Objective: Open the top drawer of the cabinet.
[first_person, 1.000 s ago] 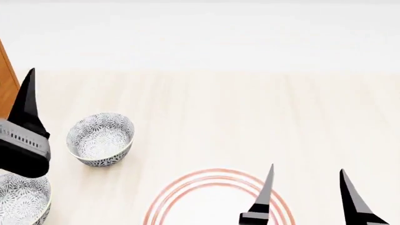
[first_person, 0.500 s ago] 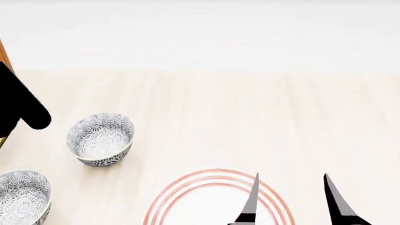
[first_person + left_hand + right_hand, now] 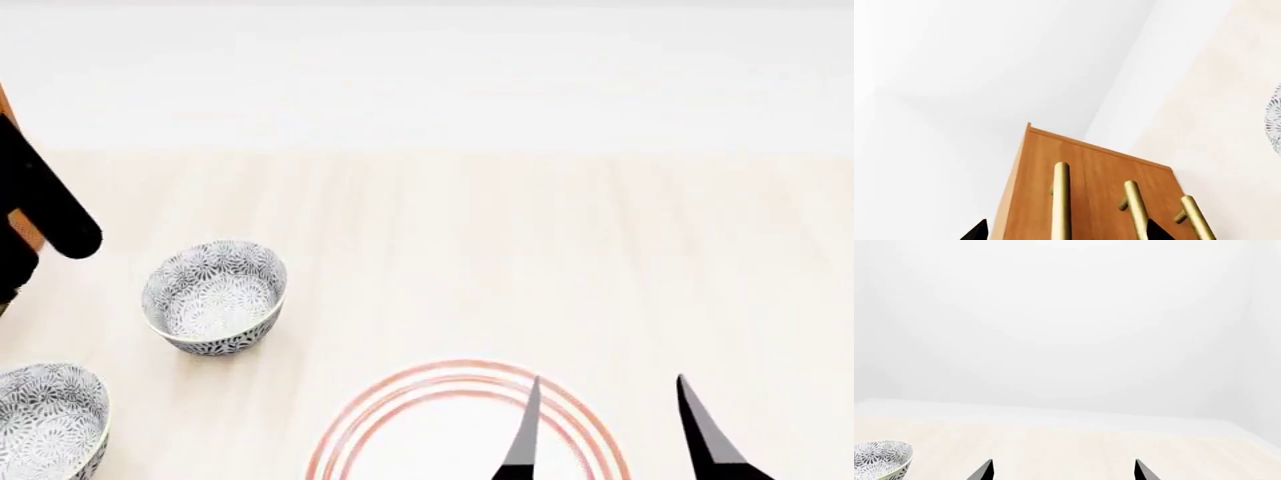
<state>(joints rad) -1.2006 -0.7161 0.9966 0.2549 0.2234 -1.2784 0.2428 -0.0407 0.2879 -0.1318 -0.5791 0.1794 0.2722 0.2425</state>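
Observation:
In the left wrist view the orange-brown cabinet (image 3: 1091, 170) fills the lower middle, with three brass bar handles on its front. The top drawer (image 3: 1031, 200) is the strip by the cabinet's upper edge, and its handle (image 3: 1061, 197) is the one farthest from the table. My left gripper (image 3: 1067, 235) is open just in front of it. Its black fingertips (image 3: 977, 232) straddle that handle and the second one (image 3: 1135, 205) without touching either. In the head view only a sliver of the cabinet (image 3: 23, 232) shows behind my left arm (image 3: 47, 210). My right gripper (image 3: 610, 440) hangs open and empty over the plate.
Two patterned bowls (image 3: 214, 295) (image 3: 47, 420) stand on the pale wooden table (image 3: 534, 240) near the cabinet. One bowl (image 3: 881, 457) also shows in the right wrist view. A white plate with red rings (image 3: 427, 420) lies under my right gripper.
My left arm has swung left toward the cabinet, almost leaving the head view. My right gripper has drifted slightly left and lower in the head view, still open.

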